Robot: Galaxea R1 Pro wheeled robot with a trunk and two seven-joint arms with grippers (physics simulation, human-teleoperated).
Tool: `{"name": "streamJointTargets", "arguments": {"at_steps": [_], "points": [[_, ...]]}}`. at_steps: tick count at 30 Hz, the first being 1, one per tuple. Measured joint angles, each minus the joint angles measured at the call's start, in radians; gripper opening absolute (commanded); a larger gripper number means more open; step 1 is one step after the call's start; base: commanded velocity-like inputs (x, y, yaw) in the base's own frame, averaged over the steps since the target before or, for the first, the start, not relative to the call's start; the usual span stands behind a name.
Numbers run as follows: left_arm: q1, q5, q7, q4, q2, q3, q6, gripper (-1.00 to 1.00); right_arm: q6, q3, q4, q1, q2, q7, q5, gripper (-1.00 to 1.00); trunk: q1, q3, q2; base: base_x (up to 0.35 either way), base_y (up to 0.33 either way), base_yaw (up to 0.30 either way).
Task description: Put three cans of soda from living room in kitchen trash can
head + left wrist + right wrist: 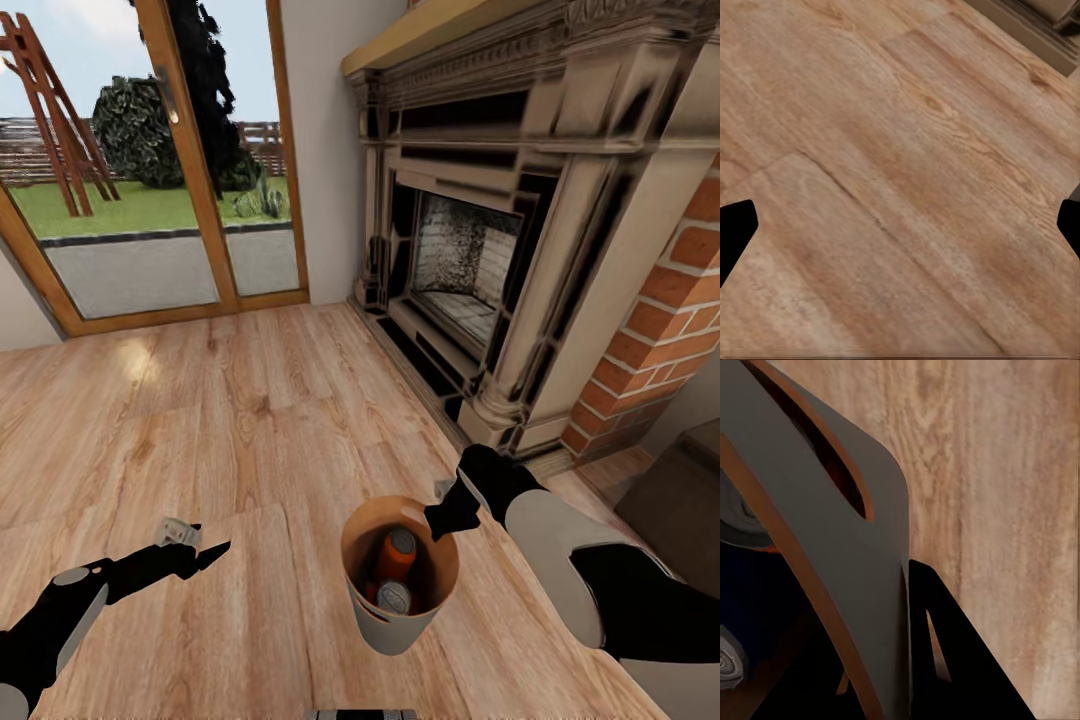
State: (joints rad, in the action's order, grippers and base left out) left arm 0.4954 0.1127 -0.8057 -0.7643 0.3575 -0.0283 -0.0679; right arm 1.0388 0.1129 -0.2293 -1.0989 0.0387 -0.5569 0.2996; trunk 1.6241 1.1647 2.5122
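Currently carrying tash can (400, 610) by its rim, right gripper (447, 518) pinching the wall, above living room floor (250, 420) beside fireplace (480, 250); soda cans (396, 555) riding inside. Keeping bin upright, moving slowly to kitchen. Left gripper (200, 545) hanging spread, empty.

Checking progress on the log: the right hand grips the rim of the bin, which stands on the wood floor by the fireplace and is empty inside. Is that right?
Not quite: the bin is not empty. The head view shows an orange can and a second can with a silvery top inside it. The right hand is at its rim, but the bin is held up above the wood floor by the fireplace.
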Motion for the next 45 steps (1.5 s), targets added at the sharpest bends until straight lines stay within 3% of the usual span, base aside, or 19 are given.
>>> {"name": "streamJointTargets", "arguments": {"at_steps": [14,22,28,32,35,37,42,45], "points": [[0.000,0.000,-0.001,0.015,0.001,0.001,0.002,1.00,0.001,-0.002,-0.001,0.003,-0.002,-0.001,-0.004,-1.00,0.006,0.054,0.003,0.000,0.000,0.000],[0.000,-0.002,-0.001,0.016,0.001,0.004,0.003,1.00,0.001,-0.003,-0.004,0.010,-0.003,-0.001,-0.004,-1.00,0.006,0.054,0.003,0.000,0.000,0.000],[0.000,-0.005,-0.001,0.016,0.000,0.004,0.003,1.00,0.000,-0.003,-0.006,0.014,-0.008,0.000,-0.002,-1.00,0.009,0.077,0.005,0.000,0.000,0.000],[0.000,-0.005,-0.001,0.016,0.000,0.004,0.003,1.00,0.002,-0.008,-0.018,0.014,-0.036,0.000,-0.014,-1.00,0.010,0.089,0.006,0.000,0.000,0.000],[0.000,-0.005,-0.001,0.016,0.000,0.004,0.003,1.00,-0.004,-0.008,-0.044,0.013,-0.063,0.002,0.008,-1.00,0.010,0.089,0.006,0.000,0.000,0.000],[0.000,-0.005,-0.001,0.016,0.000,0.004,0.003,1.00,-0.005,-0.002,-0.052,0.013,-0.066,0.003,0.021,-1.00,0.010,0.089,0.005,0.000,0.000,0.000],[0.000,-0.006,-0.001,0.016,0.000,0.004,0.004,1.00,0.004,-0.013,-0.075,0.010,-0.070,-0.002,-0.023,-1.00,0.010,0.089,0.006,0.000,0.000,0.000],[0.000,-0.007,-0.002,0.016,0.000,0.005,0.013,1.00,0.001,-0.009,-0.081,0.009,-0.071,-0.001,-0.008,-1.00,0.010,0.089,0.005,0.000,0.000,0.000]]}}
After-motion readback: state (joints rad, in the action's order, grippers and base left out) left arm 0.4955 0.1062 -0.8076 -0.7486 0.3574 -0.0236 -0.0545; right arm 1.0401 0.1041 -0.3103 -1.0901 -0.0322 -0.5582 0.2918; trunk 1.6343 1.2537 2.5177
